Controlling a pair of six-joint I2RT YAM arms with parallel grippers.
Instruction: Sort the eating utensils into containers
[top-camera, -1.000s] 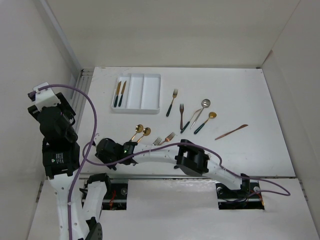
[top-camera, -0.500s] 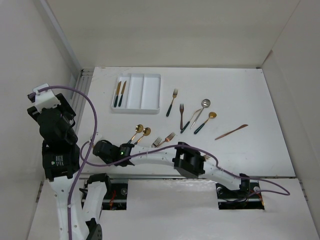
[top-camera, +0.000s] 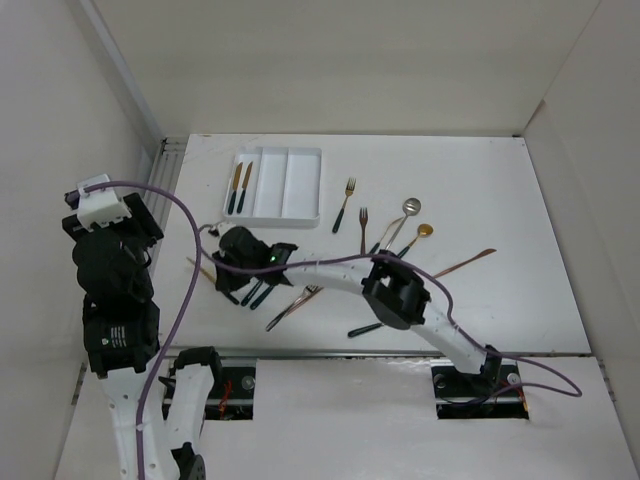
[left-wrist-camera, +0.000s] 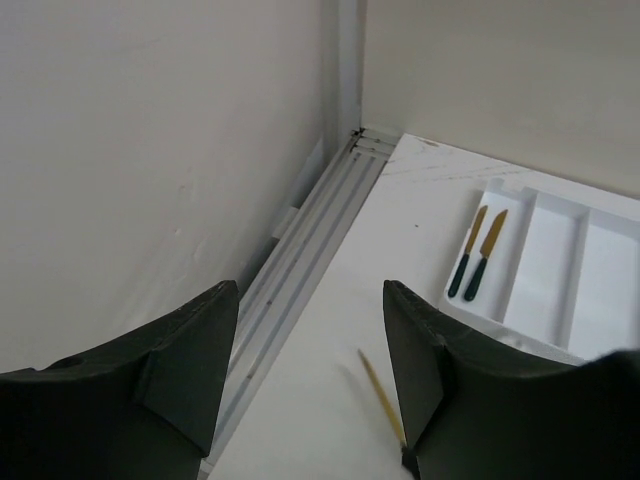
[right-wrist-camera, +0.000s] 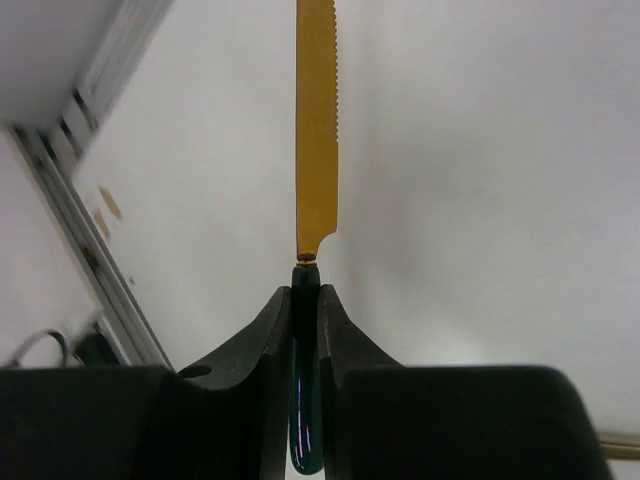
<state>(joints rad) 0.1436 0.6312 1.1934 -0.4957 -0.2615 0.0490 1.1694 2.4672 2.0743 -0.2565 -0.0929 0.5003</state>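
A matte white rectangular tabletop (top-camera: 500, 190) is boxed in by plain off-white wall panels (top-camera: 330, 60) along its left, far and right edges. A pale ribbed metal track (top-camera: 172, 160) lines the left edge. The light is soft and even.

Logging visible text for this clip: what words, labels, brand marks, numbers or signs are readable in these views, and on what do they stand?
None: no word, label, brand, number or sign can be read in any view.
The white tray, the knife held in the right end effector and the black housing of the left arm show no legible marking.
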